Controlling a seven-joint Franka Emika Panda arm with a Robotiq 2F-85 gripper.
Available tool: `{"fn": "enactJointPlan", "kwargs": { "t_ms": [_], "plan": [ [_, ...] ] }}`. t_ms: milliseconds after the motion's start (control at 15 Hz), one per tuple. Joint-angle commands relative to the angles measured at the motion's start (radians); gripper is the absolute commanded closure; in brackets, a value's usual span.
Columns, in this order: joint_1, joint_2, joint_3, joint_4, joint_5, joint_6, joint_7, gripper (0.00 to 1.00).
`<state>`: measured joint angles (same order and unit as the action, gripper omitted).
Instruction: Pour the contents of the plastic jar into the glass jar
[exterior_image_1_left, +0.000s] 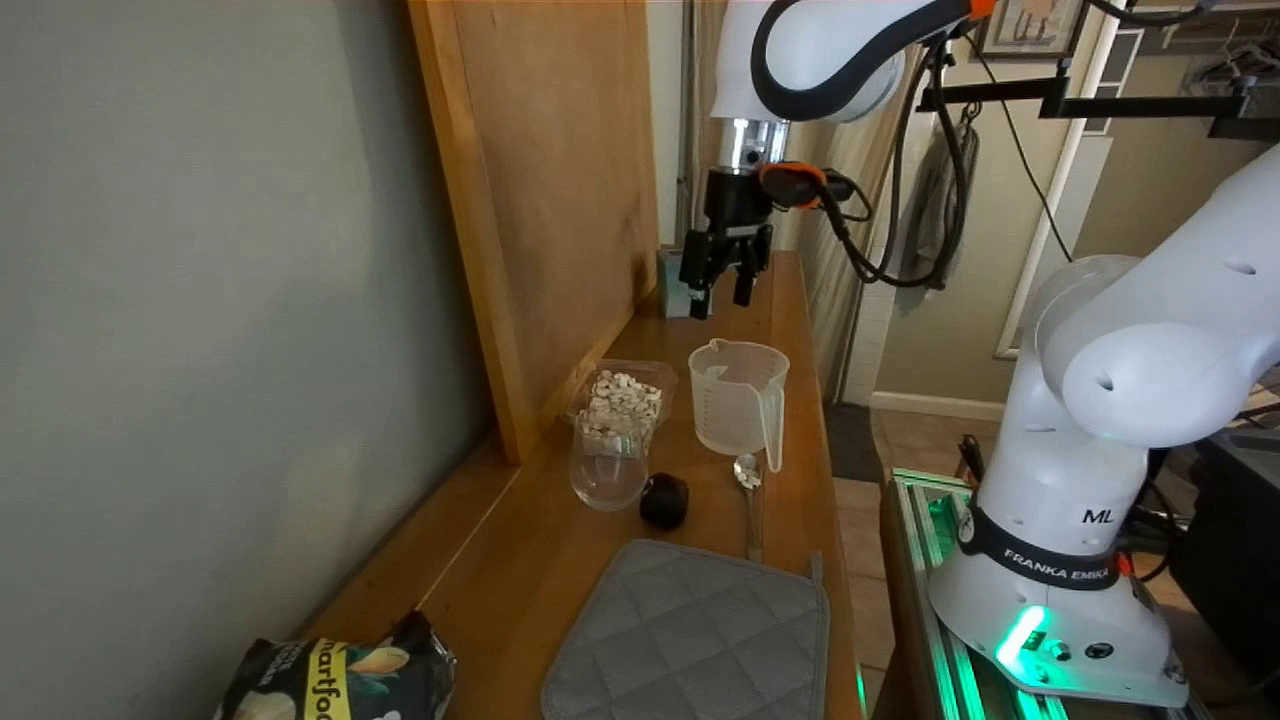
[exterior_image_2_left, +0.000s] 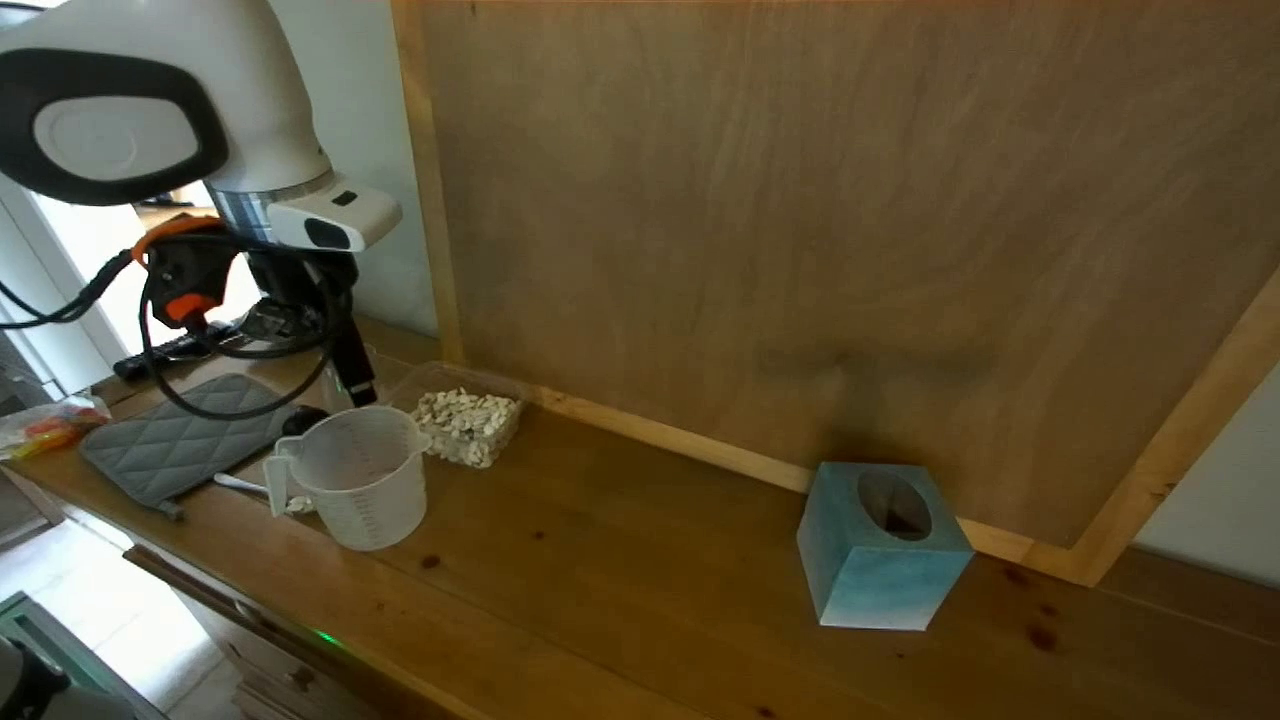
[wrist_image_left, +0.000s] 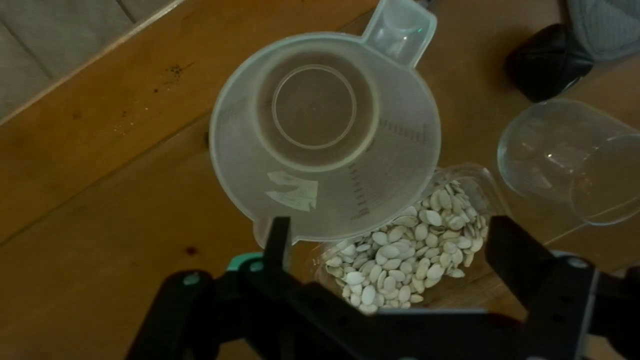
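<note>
Here the arm (exterior_image_1_left: 1100, 390) points its empty, gaping hand (exterior_image_1_left: 721, 301) downward near the plastic jar (exterior_image_2_left: 368, 495).

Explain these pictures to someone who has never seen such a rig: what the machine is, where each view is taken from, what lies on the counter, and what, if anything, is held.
The machine is a white robot arm ending in a black, two-fingered tool. Two pictures look at the scene from different places outside the machine; the third, the wrist view, rides on the arm and looks down past the tool. On the wooden counter are a translucent measuring jug, a clear container of pale seeds, a clear glass, a small black object I cannot identify, a spoon, a grey quilted pad, a snack bag and a blue tissue box. Nothing is held: the tool hangs open above the counter.
</note>
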<state>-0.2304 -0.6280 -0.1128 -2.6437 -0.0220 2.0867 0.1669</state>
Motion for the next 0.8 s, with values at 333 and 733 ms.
{"fn": "enactJointPlan", "kwargs": {
  "t_ms": [333,733],
  "plan": [
    [-0.067,-0.015,-0.066,-0.023,0.009,0.000,-0.001,0.00],
    [-0.065,-0.014,-0.059,-0.022,0.008,0.000,-0.001,0.00]
  ]
}}
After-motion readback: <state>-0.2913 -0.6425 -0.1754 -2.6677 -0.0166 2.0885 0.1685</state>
